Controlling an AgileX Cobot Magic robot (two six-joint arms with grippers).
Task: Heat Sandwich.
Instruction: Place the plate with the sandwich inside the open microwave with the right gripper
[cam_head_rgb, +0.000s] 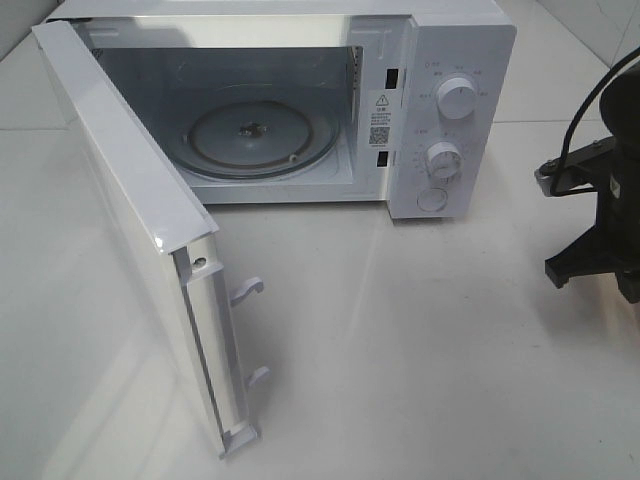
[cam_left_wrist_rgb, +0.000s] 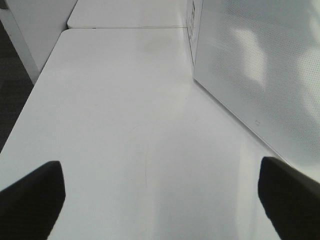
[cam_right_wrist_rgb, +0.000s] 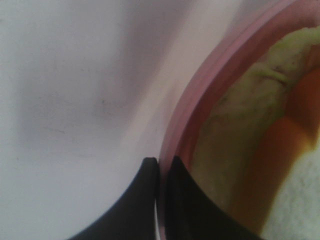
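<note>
Microwave (cam_head_rgb: 455, 60) is set at the back of the white table (cam_head_rgb: 420, 340). Door (cam_head_rgb: 120, 180) is swung fully open toward the left side of the exterior view. Glass turntable (cam_head_rgb: 260, 135) is seen bare inside the cavity. Two knobs (cam_head_rgb: 457, 98) are noted on the control panel at the right of the cavity.

Left gripper (cam_left_wrist_rgb: 160, 195): fingers (cam_left_wrist_rgb: 30, 195) are held wide apart over bare table, nothing between them. The dotted panel of the door is seen just beside it in the left wrist view.

Right gripper (cam_right_wrist_rgb: 161, 165): fingers are closed together on the rim of the pink plate (cam_right_wrist_rgb: 175, 130), one finger outside the rim and one inside.

Sandwich (cam_right_wrist_rgb: 235, 150) is lying on the plate, close to the clamped rim; yellow-green bread and orange filling are made out, blurred.

Right arm (cam_head_rgb: 600, 190) is seen only in part at the right edge of the exterior view, well apart from the microwave.
</note>
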